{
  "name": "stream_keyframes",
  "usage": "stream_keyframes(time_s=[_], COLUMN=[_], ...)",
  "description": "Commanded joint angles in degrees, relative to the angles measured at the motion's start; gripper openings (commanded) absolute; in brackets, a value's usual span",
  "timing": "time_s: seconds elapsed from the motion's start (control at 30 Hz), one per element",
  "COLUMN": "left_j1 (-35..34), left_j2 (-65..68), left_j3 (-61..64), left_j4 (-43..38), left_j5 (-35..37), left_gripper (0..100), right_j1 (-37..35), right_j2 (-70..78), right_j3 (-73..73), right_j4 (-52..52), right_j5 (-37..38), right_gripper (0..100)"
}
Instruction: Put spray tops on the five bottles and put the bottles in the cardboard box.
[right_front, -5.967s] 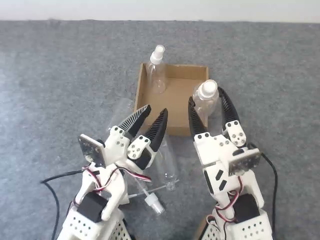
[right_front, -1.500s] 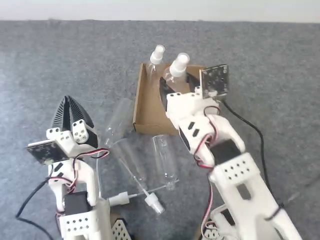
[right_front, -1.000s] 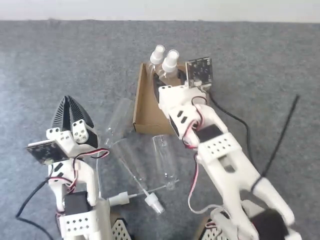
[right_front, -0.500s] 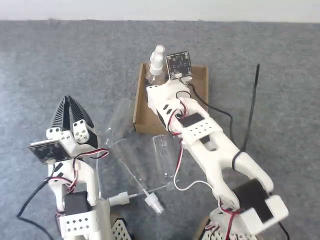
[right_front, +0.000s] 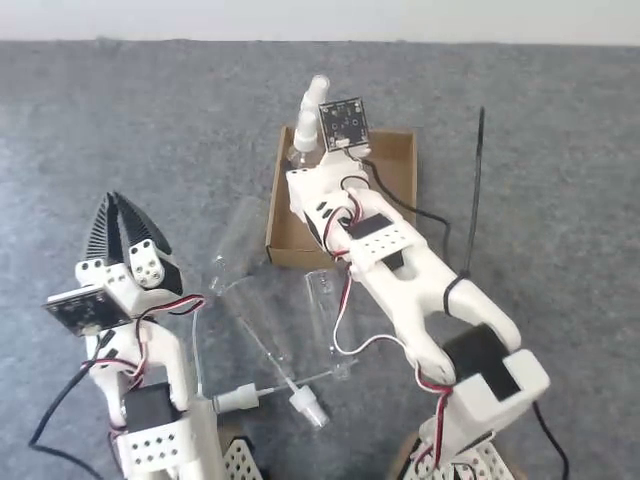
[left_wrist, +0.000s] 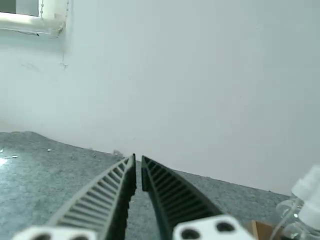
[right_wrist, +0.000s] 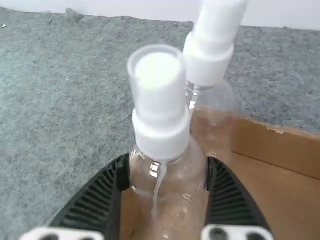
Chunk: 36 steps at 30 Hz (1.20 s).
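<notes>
Right gripper (right_wrist: 167, 172): clenched on a clear plastic bottle with a white spray top (right_wrist: 162, 145). Its black fingers (right_wrist: 112, 192) hug the bottle's body on both sides, just below the top.
Held bottle: upright over the far left corner of the brown cardboard box (right_front: 400, 170). Whether its base rests on the box floor cannot be told.
Second capped clear bottle (right_wrist: 212, 65): at the same corner, just behind the held one and very close to it.
Left gripper (left_wrist: 138, 167): raised above the table, well apart from the box. Its ribbed black fingers are drawn together to a thin slit, with nothing between them.
Topless clear bottles: one (right_front: 237, 235) lies just left of the box, another (right_front: 330, 320) on the near side of the box.
Loose white spray tops with thin tubes (right_front: 237, 400): two lie side by side between the arm bases.
Surface: grey carpeted table (right_front: 520, 120).
</notes>
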Motion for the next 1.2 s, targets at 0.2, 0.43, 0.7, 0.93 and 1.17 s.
stream_keyframes(time_s=[0.2, 0.43, 0.7, 0.93, 1.17], left_j1=[-0.35, -0.35, -0.35, -0.35, -0.35], left_j2=[-1.23, -1.23, -1.23, -1.23, -1.23], left_j3=[-0.57, -0.57, -0.57, -0.57, -0.57], left_j4=[-1.76, -1.76, -1.76, -1.76, -1.67], left_j5=[-0.26, -0.26, -0.26, -0.26, -0.44], left_gripper=[1, 1, 1, 1, 1], right_j1=[-0.4, -0.13, -0.4, -0.4, -0.48], right_j2=[0.4, 0.48, -0.13, -0.04, -0.13], right_j3=[-3.52, -3.43, -1.67, -0.35, 0.26], right_j4=[-1.54, -1.01, -1.01, -0.92, -0.92], right_j5=[0.97, 0.97, 1.05, 1.05, 1.14], right_gripper=[10.6, 10.6, 13.2, 22.7, 23.0])
